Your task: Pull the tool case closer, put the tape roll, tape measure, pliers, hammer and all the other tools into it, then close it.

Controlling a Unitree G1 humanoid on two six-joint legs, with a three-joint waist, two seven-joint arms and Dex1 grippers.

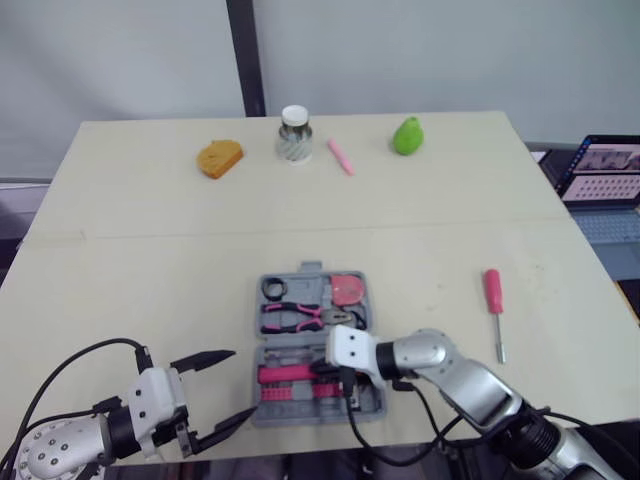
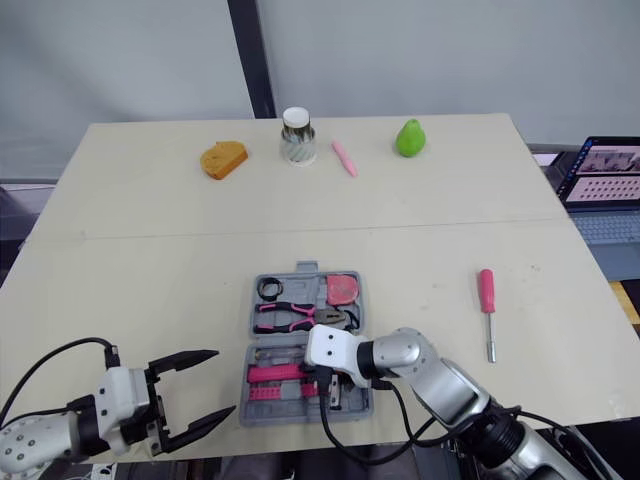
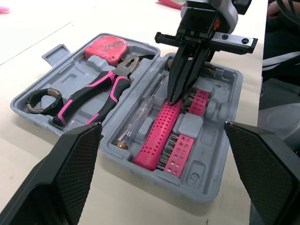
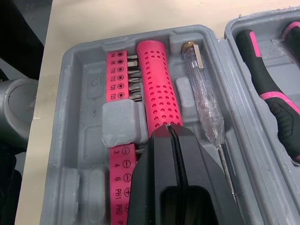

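Observation:
The grey tool case [image 1: 372,405] lies open near the table's front edge. Its far half holds a black tape roll [image 1: 273,288], a pink tape measure [image 1: 348,289] and pink-handled pliers [image 1: 298,317]. The near half holds a pink perforated handle [image 4: 157,89], a clear tester screwdriver [image 4: 204,101] and a pink bit strip [image 4: 117,70]. My right gripper [image 4: 169,127] hangs over the near half, shut, its tip at the pink handle. My left gripper [image 1: 240,385] is open, just left of the case. A pink screwdriver [image 1: 493,300] lies on the table to the right of the case.
Along the table's far side sit an orange sponge-like piece [image 1: 220,158], a small jar [image 1: 294,133], a pink marker [image 1: 341,157] and a green pear [image 1: 407,135]. A laptop [image 1: 605,175] stands beyond the right edge.

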